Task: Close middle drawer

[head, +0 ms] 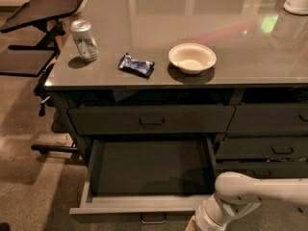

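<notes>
The middle drawer [144, 202] is pulled far out of the dark grey cabinet, below the counter. Its long flat tray looks bare, its rim is lighter grey, and a small bar handle [154, 219] sits at the middle of the low front panel. My white arm [250, 191] comes in from the right edge at the bottom. My gripper [192, 226] is at the frame's bottom edge, just right of the handle and close to the drawer's front right corner. It is mostly cut off by the frame.
The closed top drawer [151, 119] is above the open one, with more closed drawers [281, 150] to the right. On the counter are a can [83, 40], a blue packet [136, 64] and a white bowl [192, 58]. A black stand [45, 6] is at the left.
</notes>
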Available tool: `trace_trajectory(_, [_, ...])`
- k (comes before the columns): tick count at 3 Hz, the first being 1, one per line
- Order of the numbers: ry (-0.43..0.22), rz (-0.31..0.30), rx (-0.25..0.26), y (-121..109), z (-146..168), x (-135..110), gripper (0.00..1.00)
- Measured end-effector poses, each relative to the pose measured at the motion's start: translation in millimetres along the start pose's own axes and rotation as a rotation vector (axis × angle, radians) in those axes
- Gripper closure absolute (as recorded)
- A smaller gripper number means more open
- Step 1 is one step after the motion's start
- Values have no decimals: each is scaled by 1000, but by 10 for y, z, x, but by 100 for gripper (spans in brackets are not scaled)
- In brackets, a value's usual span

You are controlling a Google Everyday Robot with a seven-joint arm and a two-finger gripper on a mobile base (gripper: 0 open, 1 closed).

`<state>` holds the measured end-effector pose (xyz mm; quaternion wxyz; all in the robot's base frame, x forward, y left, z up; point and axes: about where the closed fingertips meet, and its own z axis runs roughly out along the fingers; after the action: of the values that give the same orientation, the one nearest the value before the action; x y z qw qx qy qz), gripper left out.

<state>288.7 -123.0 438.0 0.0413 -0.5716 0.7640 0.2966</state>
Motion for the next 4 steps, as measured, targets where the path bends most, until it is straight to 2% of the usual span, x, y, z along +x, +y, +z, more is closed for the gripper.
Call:
trace_trajectory(1, [2, -11, 25, -268, 84, -102, 63])
trace_trajectory(2, [-8, -16, 48, -475, 109, -183, 39])
trace_trajectory(3, [-23, -22, 73, -628, 109, -267, 16])
trace_trajectory(4, [-29, -27, 85, -651, 93, -298, 0])
